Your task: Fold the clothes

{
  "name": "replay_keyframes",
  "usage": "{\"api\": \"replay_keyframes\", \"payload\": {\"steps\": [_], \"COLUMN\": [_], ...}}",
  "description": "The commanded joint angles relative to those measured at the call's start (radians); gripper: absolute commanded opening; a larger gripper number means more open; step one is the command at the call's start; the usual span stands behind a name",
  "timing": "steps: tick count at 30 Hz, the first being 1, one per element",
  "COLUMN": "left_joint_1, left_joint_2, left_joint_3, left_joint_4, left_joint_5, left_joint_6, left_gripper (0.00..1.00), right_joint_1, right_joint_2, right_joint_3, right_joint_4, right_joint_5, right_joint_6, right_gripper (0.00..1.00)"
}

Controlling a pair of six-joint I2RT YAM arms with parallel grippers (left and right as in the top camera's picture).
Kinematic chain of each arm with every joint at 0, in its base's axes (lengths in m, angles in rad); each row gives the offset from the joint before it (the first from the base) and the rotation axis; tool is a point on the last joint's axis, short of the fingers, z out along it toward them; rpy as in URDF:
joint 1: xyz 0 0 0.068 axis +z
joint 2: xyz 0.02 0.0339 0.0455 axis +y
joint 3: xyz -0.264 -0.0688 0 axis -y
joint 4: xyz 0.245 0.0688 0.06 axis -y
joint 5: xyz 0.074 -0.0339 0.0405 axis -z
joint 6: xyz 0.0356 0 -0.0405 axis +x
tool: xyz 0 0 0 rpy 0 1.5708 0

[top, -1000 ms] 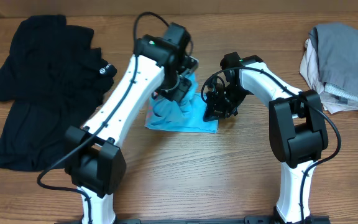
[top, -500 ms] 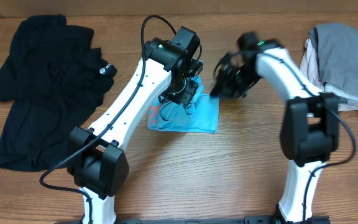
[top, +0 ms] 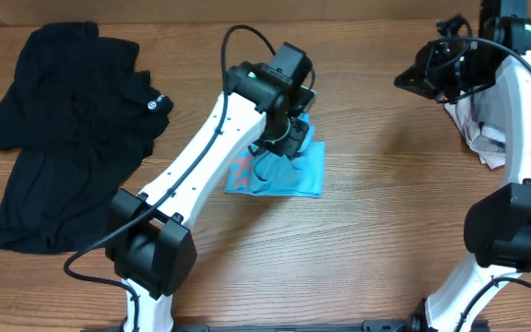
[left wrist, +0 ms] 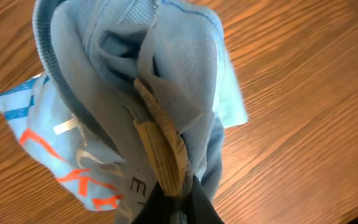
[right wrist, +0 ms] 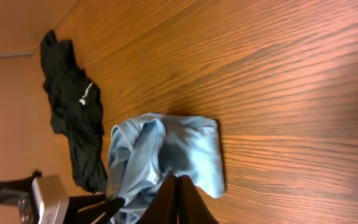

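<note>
On the table (top: 367,240), the black shirt (top: 63,138) sprawls by the left edge, and the blue T-shirt (top: 293,173) lies near the middle, bunched, one wad pinched tight by the left gripper (top: 282,140), the rest on the wood. Hoisting from that single clump would likely undo its folds or drag it askew. The right gripper (top: 415,78), clenched on nothing near the far right corner, cannot steady it

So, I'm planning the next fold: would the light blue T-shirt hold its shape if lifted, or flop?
Probably floppy: the light blue T-shirt bunches in soft folds where the left gripper pinches it. Likely light: one pinch holds a bunch up while the rest lies on the table.
</note>
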Motion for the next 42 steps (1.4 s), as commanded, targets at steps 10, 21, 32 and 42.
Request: {"api": "replay_keyframes", "payload": {"steps": [10, 21, 32, 42], "left_joint_1": [-0.086, 0.084, 0.371, 0.406], "left_joint_2": [0.032, 0.024, 0.026, 0.026], "left_joint_3": [0.021, 0.131, 0.176, 0.099], "left_joint_4": [0.043, -0.009, -0.032, -0.015], "left_joint_5": [0.022, -0.015, -0.001, -0.078], "left_joint_6": [-0.063, -0.087, -0.118, -0.111], "left_gripper": [1.0, 1.0, 1.0, 1.0], "right_joint_1": [-0.013, 0.007, 0.277, 0.524], "right_joint_2": [0.0, 0.001, 0.001, 0.003], "right_joint_3": [0.01, 0.007, -0.06, -0.214], "right_joint_4": [-0.006, -0.114, -0.075, 0.145], "right_joint_5": [0.032, 0.067, 0.219, 0.455], "right_joint_6": [-0.026, -0.128, -0.154, 0.127], "right_gripper": [0.06, 0.2, 0.48, 0.31]}}
